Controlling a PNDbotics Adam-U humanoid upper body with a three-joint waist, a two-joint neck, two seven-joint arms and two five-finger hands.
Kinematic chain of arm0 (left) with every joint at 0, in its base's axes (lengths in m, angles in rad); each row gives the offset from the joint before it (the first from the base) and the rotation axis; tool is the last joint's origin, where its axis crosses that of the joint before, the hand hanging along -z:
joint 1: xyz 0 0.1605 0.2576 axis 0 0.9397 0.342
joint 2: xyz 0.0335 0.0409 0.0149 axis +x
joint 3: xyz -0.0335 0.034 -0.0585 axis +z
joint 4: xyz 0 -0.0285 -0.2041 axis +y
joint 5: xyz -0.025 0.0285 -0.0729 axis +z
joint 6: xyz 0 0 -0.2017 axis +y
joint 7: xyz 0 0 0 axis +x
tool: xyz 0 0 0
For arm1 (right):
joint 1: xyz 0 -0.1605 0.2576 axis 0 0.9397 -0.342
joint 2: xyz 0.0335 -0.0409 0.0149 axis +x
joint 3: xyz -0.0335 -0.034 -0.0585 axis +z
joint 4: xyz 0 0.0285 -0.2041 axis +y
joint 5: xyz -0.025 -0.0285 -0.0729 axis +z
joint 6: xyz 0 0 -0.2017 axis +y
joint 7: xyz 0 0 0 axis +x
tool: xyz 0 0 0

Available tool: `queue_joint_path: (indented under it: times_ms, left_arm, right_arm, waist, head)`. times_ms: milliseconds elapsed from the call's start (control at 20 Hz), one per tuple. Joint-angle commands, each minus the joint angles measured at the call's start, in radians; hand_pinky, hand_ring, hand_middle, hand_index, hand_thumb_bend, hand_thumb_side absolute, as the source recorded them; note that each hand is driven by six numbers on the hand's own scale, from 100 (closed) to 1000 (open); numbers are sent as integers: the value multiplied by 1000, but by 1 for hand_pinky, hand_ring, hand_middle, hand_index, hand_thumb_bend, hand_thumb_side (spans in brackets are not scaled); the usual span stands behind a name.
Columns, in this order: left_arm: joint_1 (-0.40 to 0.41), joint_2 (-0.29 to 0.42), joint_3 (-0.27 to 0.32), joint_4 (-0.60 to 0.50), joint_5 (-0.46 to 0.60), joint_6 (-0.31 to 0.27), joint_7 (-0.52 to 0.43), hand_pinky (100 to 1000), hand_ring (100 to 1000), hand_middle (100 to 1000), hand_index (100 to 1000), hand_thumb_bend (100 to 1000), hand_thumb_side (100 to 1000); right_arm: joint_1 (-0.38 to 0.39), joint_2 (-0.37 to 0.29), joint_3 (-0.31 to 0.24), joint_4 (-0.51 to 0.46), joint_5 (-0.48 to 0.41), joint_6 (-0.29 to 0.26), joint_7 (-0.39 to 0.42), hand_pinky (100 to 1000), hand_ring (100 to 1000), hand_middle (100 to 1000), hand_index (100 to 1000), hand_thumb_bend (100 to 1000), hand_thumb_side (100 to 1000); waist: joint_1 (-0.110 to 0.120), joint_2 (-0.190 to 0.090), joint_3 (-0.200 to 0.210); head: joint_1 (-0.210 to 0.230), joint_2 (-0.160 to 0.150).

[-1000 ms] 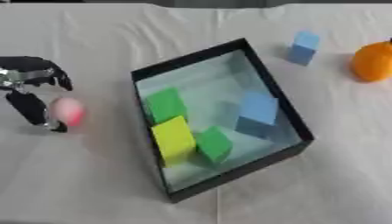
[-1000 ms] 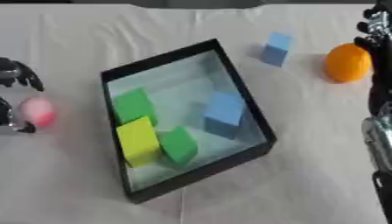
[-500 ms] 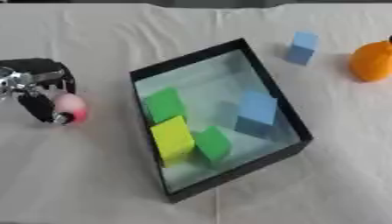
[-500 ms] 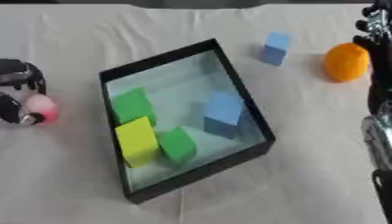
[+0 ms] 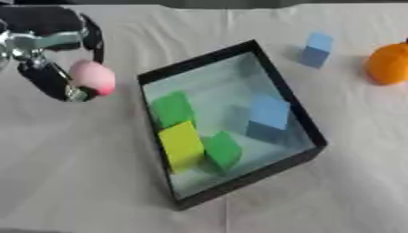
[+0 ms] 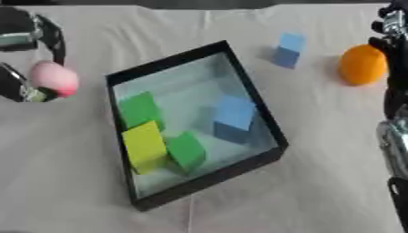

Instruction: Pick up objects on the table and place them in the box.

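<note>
Pink and rounded, the ball [image 5: 92,77] sits in the left hand [image 5: 49,54] at the upper left, above the white cloth [image 5: 79,173] and left of the box [image 5: 307,129]. The hand's dark fingers [image 5: 54,84] curl down round the ball's left and underside, so the hand is closed on it; the ball's right face is bare.

No writing, brand or label can be read on anything.

The box is black-walled with a pale, glossy floor, and lies askew, its long side running from upper right to lower left. Inside it lie a green block [image 5: 172,108] near the left wall, a yellow block [image 5: 181,145] touching it just below, a second green block [image 5: 222,150] beside the yellow one, and a blue block [image 5: 268,117] toward the right wall, apart from the others.

Outside the box, a small blue cube [image 5: 316,49] stands on the cloth beyond the far corner, and an orange [image 6: 363,64] lies further right, near the edge. Between the ball and the box only bare cloth shows.

Parts of the right arm run down the right edge of the right eye view; its hand [image 6: 392,27] shows at the top right, just beside the orange, and I cannot tell how its fingers stand.
</note>
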Motion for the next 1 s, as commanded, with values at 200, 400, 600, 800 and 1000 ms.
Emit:
queue_joint_path:
  times_ms: [200, 400, 600, 800, 1000]
  left_arm:
    - [-269, -279, -185, 161, -54, -10, -87, 665, 714, 634, 569, 313, 100]
    - [-307, -405, -256, 349, -118, -60, -34, 666, 714, 635, 577, 333, 100]
    - [-297, -492, -276, 520, -206, -117, 60, 662, 713, 639, 589, 414, 100]
    - [-278, -545, -271, 641, -267, -181, 137, 665, 716, 648, 610, 472, 136]
    - [-275, -549, -253, 662, -253, -198, 147, 722, 774, 743, 775, 606, 276]
  right_arm:
    - [-12, -18, -10, -22, -3, -5, -5, 821, 830, 779, 855, 100, 674]
    - [-21, -10, -12, -23, -7, -8, -7, 821, 830, 779, 854, 100, 675]
    - [-28, -6, -9, -25, -9, -9, -4, 821, 830, 779, 854, 100, 675]
    - [-31, -3, -9, -25, -9, -9, -4, 820, 829, 778, 854, 100, 674]
    - [-28, -5, -6, -25, -8, -7, -2, 821, 829, 778, 854, 100, 674]
  waist:
    - [-4, -36, 2]
    - [-3, -35, -7]
    - [-2, -34, -15]
    - [-4, -32, -18]
    - [-5, -33, -15]
  head:
    - [8, 6]
    - [15, 5]
    - [20, 7]
    - [16, 7]
    - [7, 8]
